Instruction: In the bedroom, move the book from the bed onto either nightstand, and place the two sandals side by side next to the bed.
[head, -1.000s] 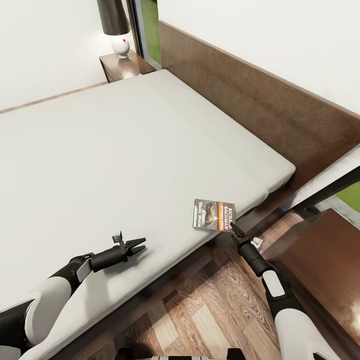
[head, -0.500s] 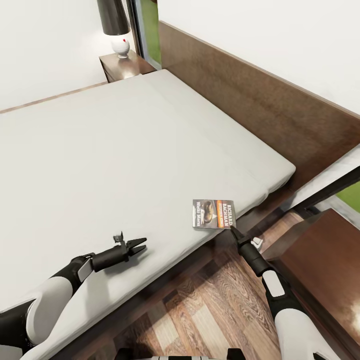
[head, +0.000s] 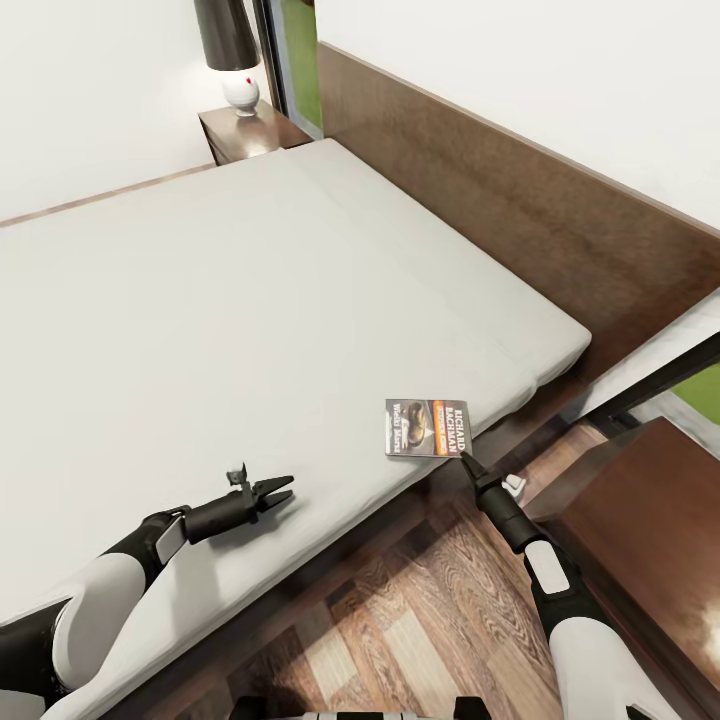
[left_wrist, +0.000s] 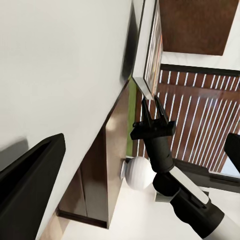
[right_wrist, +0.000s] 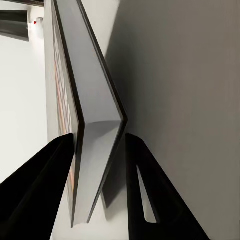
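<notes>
The thin dark paperback book with an orange band and white lettering (head: 427, 428) lies flat on the pale grey-white mattress of the large bed with its dark brown wooden frame and headboard (head: 520, 215), right at the mattress's near edge and close to the corner by the headboard. The right pincer (head: 464, 459) reaches up from the brown wood-plank floor (head: 400, 620) to that edge. In the right wrist view its two black fingers (right_wrist: 37, 185) stand spread on either side of the book's corner (right_wrist: 97, 135), the book edge sitting between them; whether they press it cannot be told. The left pincer (head: 278, 490) hovers over the mattress near the same near edge, well apart from the book, its fingers parted and holding nothing. At the far corner beside the headboard stands a glossy dark-brown nightstand (head: 262, 132) carrying a black-shaded lamp with a white round base (head: 239, 93). A second dark-brown cabinet top (head: 650, 520) sits near the right arm.
</notes>
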